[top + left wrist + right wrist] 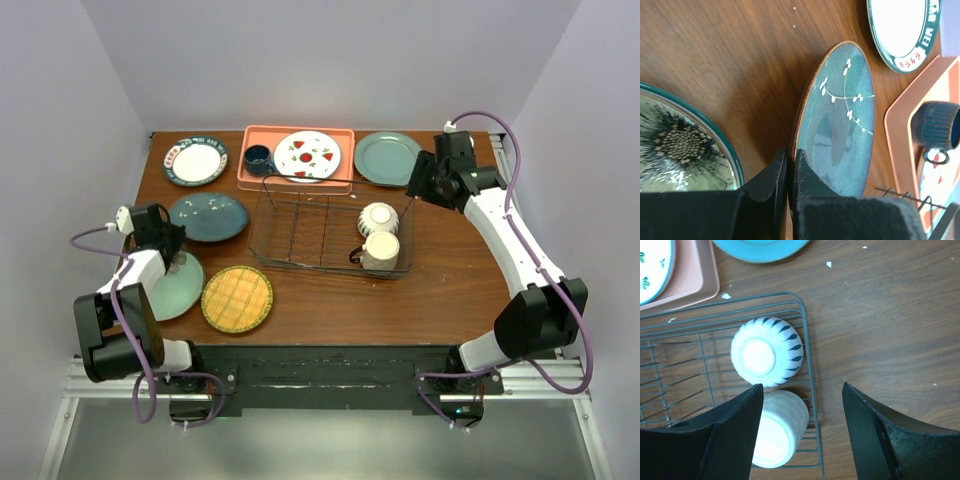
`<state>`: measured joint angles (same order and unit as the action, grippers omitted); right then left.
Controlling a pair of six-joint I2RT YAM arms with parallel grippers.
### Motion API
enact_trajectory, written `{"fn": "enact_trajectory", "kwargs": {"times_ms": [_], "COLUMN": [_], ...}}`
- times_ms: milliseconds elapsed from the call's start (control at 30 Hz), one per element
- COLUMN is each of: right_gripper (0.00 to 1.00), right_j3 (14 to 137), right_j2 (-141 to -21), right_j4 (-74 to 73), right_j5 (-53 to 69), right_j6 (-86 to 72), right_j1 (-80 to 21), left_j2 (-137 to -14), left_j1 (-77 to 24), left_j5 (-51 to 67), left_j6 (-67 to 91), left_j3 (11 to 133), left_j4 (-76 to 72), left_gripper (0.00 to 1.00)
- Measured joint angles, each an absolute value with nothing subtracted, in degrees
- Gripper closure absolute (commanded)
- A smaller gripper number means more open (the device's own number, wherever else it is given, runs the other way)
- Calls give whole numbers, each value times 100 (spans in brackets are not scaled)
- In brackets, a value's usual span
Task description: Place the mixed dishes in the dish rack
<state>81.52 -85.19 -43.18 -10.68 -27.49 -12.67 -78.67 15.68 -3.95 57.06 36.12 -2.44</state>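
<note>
Dish rack: left of it, left fingers pinched dark teal plate rim, lifting grip we judged; right fingers above it stood open, empty.

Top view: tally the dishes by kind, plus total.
Plates: 6 (dark teal, pale green flowered, yellow woven, white green-rimmed, white fruit-marked, grey-green)
Small bowl: 1 (striped); cream mug: 1, both in the dish rack
Dark blue cup: 1, on the pink tray
Total: 9
</note>
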Motion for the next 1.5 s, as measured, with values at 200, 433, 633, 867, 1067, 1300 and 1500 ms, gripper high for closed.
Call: {"fn": "enact_trajectory", "kwargs": {"times_ms": [200, 433, 633, 867, 1067, 1300, 1500], "right_gripper": [28, 24, 23, 20, 15, 15, 17], "right_j3": [8331, 8877, 9061, 9085, 9107, 9306, 9402], "right_j2": [-8552, -8971, -9284, -9443, -9459, -9819, -10154], "right_j4": [-4115, -3739, -3470, -3100, -2563, -1857, -1632], "right_j5": [-255, 1138, 2095, 2908, 3376, 3793, 3983], "right_j6": [-2626, -2432, -2438, -2491, -2648, -2963, -3089], "right_j1": [-1267, -1267, -1267, -1297, -1546, -1973, -2200], "left_j2": [-7795, -7719, -7524, -7413, -7684, -8001, -8106], "left_j1": [1570, 1568, 1568, 1568, 1527, 1179, 663], "left_j5": [-165, 329, 650, 1155, 2244, 3315, 3872], "left_j6": [4993, 4281, 3929, 3879, 3948, 4399, 4915], "left_j3": [4237, 5089, 6167, 6742, 7015, 7017, 6952], "left_j4": [611, 1516, 1806, 1686, 1544, 692, -239], "left_gripper": [100, 100, 100, 100, 100, 100, 100]}}
